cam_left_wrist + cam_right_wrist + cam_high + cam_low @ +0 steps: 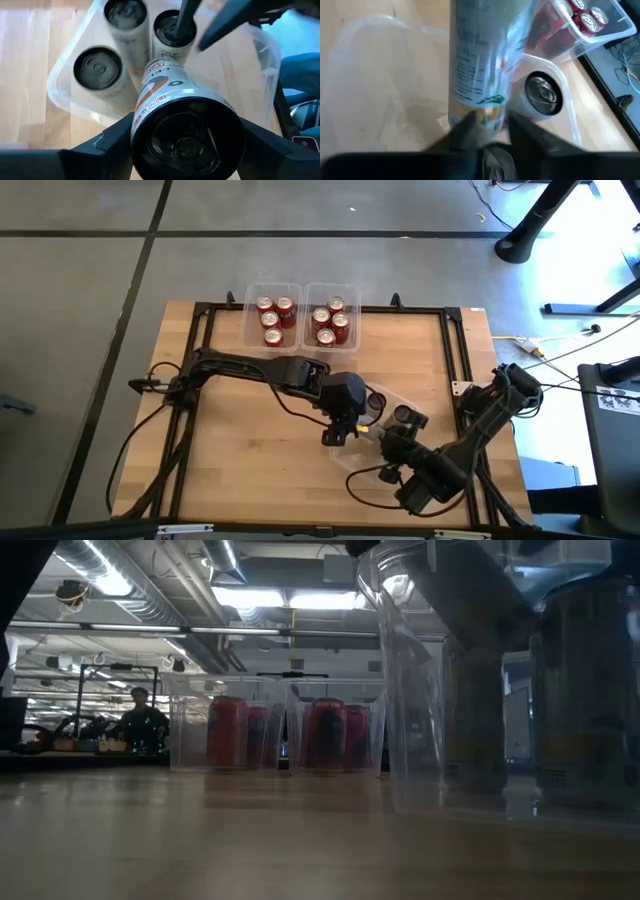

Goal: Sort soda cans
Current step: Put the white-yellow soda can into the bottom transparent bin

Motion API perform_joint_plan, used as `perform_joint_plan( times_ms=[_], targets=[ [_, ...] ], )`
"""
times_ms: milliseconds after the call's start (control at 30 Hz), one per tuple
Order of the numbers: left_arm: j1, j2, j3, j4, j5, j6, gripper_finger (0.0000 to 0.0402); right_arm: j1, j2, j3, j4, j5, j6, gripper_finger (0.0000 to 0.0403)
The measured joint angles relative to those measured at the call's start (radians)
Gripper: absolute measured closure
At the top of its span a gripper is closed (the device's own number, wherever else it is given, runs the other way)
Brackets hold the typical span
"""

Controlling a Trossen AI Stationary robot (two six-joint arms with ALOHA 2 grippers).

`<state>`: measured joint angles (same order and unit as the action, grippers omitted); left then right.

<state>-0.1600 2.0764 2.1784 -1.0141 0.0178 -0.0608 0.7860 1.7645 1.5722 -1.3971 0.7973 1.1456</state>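
Pale wooden boards make up the table (250, 440), framed by a dark metal rail. Toward twelve o'clock on the table, seen from above, two clear bins sit side by side: the left bin (272, 290) holds four red soda cans (274, 321) and the right bin (332, 288) holds five more red cans (331, 322), all upright with silver tops. Just right of the table's centre, around four o'clock, a third clear bin (352, 454) holds the silver cans. The left gripper (338, 432) hangs over this bin with its fingers clenched on a silver can (172, 112) tipped with its dark top toward the wrist camera (orange lettering runs along its side). Below it, three more silver cans (97, 70) stand upright in the bin. The right gripper (397, 442) reaches in from five o'clock, and its fingers (470, 125) sit on either side of the foot of the silver can the left gripper holds; whether they have clamped on it I cannot tell. Another silver can (543, 95) stands just beside it.
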Motion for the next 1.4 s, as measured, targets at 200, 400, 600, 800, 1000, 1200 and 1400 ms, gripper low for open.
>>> perform_joint_plan(
  times_ms=[200,400,600,800,1000,1200,1400],
  targets=[
    [-0.006,-0.003,-0.001,0.003,0.001,0.02,0.015,-0.009,0.0,-0.122,0.127,0.008,-0.032,0.0385],
    [-0.012,-0.003,-0.001,0.007,-0.003,0.043,0.0151,-0.021,-0.002,-0.186,0.233,0.045,-0.04,0.036],
    [-0.009,-0.003,-0.001,0.044,-0.002,0.046,0.0151,-0.024,-0.002,-0.195,0.268,0.075,-0.055,0.0384],
    [-0.01,-0.003,-0.001,0.093,-0.006,0.054,0.0151,-0.028,0.0,-0.195,0.282,0.09,-0.053,0.0399],
    [-0.01,0.001,-0.012,0.152,-0.001,0.046,0.0151,-0.028,0.0,-0.196,0.303,0.094,-0.054,0.0394],
    [-0.01,0.002,-0.013,0.162,-0.002,0.038,0.0152,-0.027,0.001,-0.188,0.296,0.08,-0.054,0.0394],
    [-0.012,0.01,-0.02,0.153,0.0,0.033,0.0152,0.015,0.002,-0.077,0.202,0.058,-0.055,0.0393]
  ],
)
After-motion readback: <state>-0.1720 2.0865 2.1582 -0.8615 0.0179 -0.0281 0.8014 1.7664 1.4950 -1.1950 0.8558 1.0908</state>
